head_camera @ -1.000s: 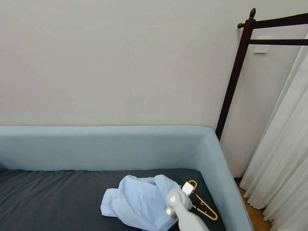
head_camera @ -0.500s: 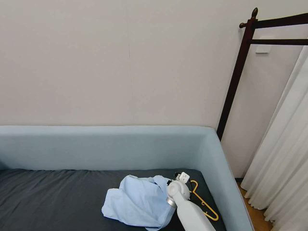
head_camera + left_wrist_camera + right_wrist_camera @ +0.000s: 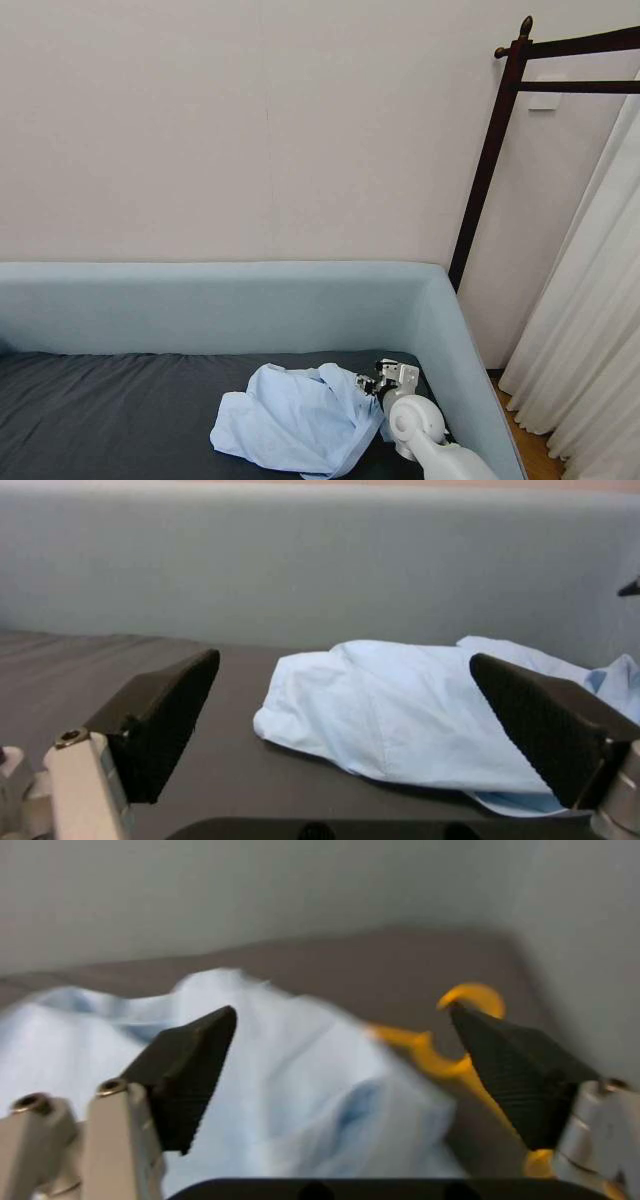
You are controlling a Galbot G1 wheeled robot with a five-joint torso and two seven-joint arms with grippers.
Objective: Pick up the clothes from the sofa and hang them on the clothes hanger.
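Item: light blue shirt, crumpled on the right end of the sofa seat, not yet gripped.

Nearest, right gripper poised at the shirt's right edge, fingers spread wide, pinching nothing; contact with cloth not discernible. Probably aimed where the yellow hanger emerges, a firmer hold than loose folds. Then left gripper, low over the dark seat, short of the shirt and apart from it, fingers likewise spread and empty. Yellow hanger flat on the seat between shirt and right armrest, partly under cloth. Beyond the sofa's right corner, dark wooden clothes rack, presumed destination.
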